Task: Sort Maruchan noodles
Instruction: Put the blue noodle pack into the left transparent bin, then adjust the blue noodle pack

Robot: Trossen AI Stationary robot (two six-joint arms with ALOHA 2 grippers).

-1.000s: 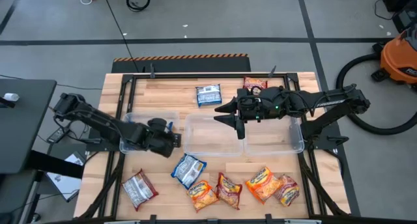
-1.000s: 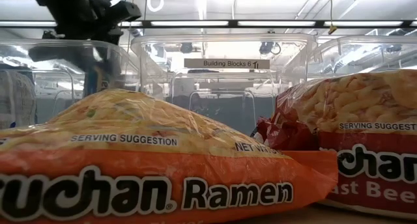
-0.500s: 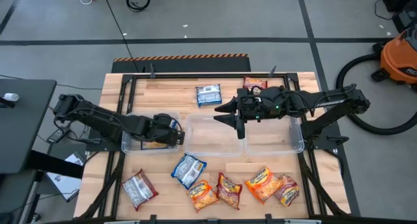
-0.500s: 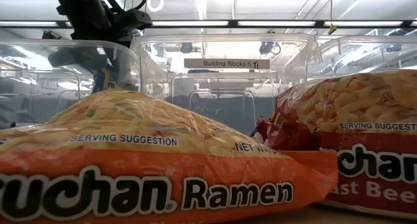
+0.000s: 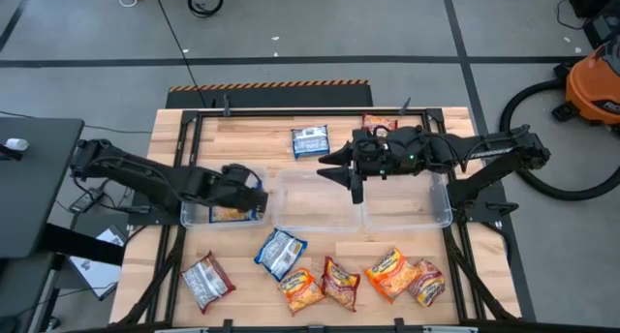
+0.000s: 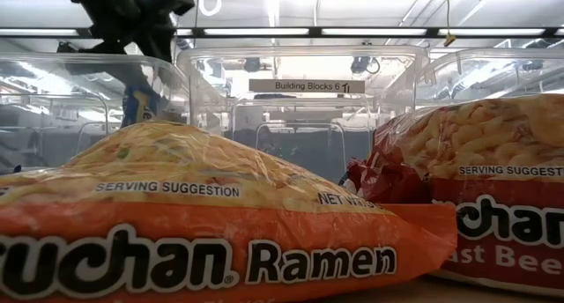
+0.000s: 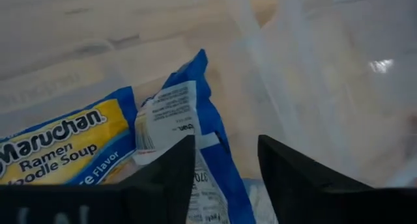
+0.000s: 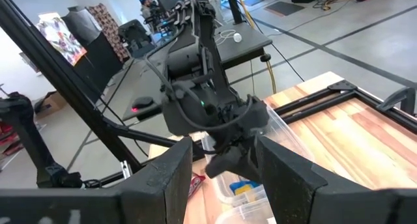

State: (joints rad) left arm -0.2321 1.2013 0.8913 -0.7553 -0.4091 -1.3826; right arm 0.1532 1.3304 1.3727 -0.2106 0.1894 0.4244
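My left gripper [image 5: 250, 190] [image 7: 225, 142] hangs open over the clear left bin [image 5: 199, 217], seen dark at the top in the low view [image 6: 132, 12]. Below it in the bin are a blue packet with a white label [image 7: 195, 129] [image 6: 141, 100] and a blue-and-yellow Maruchan packet [image 7: 62, 146] [image 5: 230, 212]; the fingers touch neither. My right gripper [image 5: 351, 186] [image 8: 223, 140] waits open, high above the middle bin [image 5: 315, 205]. Several noodle packets lie near the front edge: silver-red [image 5: 206, 280], blue-white [image 5: 281, 253], orange [image 5: 302, 289].
A third clear bin [image 5: 412, 207] stands at the right. A blue packet [image 5: 310, 141] and a red one [image 5: 380, 125] lie at the far side. More packets lie at the front right: red [image 5: 340, 282], orange [image 5: 389, 273], red [image 5: 426, 283]. Bare wood lies left of the silver-red packet.
My left gripper has barely moved, staying over the right part of the left bin. The blue packet has stayed down in the bin while the gripper opened, so the gripper has let go of it.
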